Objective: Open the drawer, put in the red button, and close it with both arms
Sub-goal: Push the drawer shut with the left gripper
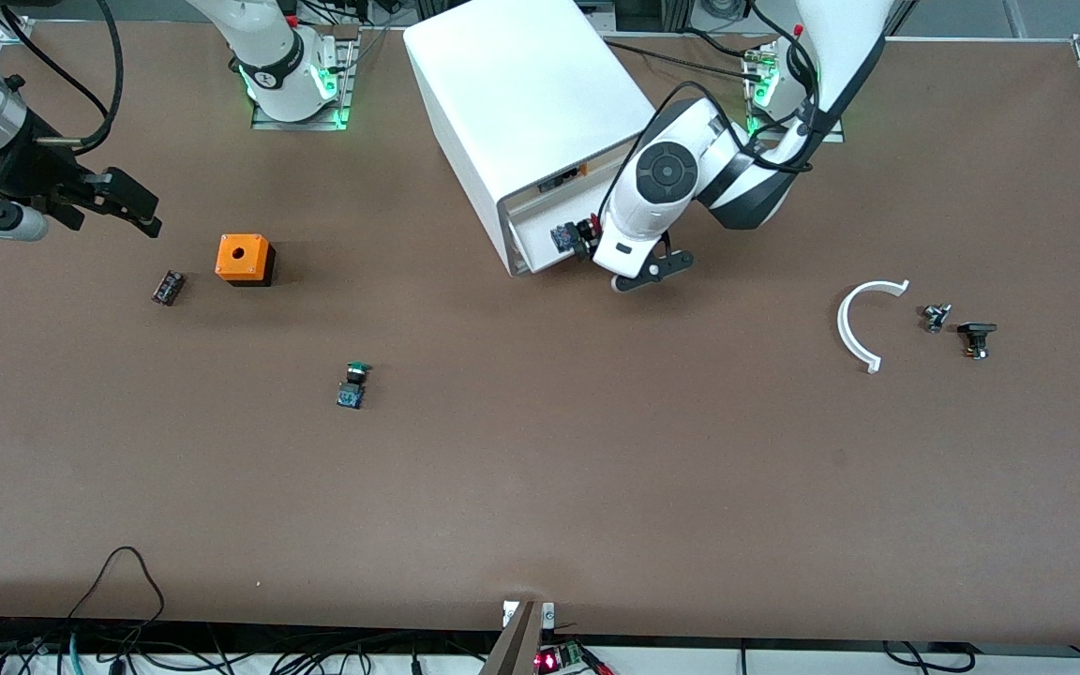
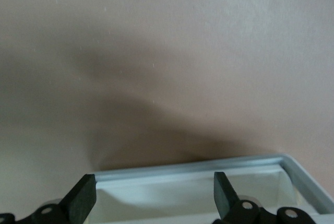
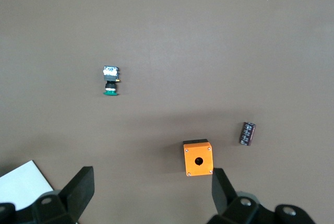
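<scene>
Two end effectors noted; left end effector [image 2: 151, 198] spread over the drawer [image 2: 209, 182], red button [image 1: 570, 236] inside; right end effector [image 3: 151, 192] spread, parked over counter [image 1: 540, 469]; button jam risked if drawer is shut crookedly.

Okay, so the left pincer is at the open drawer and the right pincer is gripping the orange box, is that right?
Not quite. The right pincer grips nothing: its fingers are open in the air, and the orange box stands on the table below, untouched, as the right wrist view shows. The left pincer is indeed at the open drawer.
</scene>
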Controlling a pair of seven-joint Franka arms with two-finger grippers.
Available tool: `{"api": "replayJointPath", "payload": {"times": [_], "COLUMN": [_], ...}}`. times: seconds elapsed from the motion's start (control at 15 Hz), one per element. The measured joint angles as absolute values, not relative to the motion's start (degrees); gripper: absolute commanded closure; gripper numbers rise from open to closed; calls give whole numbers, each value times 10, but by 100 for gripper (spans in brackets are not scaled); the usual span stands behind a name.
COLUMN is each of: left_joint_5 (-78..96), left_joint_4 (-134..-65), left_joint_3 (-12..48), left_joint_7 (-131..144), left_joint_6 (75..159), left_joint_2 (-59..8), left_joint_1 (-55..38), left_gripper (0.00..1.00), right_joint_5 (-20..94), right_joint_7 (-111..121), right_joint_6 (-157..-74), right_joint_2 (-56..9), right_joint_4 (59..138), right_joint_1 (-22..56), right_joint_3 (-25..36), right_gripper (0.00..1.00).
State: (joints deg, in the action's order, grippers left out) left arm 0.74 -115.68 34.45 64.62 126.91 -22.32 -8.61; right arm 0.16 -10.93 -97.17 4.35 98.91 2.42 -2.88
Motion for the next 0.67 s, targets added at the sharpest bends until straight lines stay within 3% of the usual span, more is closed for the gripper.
{"api": "replayJointPath", "payload": {"times": [0.67], "left_joint_5": [7], "left_joint_4": [-1157], "left_joint_3": [387], "left_joint_7": [661], "left_joint_6": [1257], "left_joint_2": [-235], "left_joint_1": [-98], "left_gripper": [0], "right_joint_5": [2], "right_joint_7": [-109], "right_joint_6": [-958], "right_joint_2": [41], "right_joint_4": [974], "right_joint_1": [24], "right_joint_3": [-29], "right_gripper": [0]}}
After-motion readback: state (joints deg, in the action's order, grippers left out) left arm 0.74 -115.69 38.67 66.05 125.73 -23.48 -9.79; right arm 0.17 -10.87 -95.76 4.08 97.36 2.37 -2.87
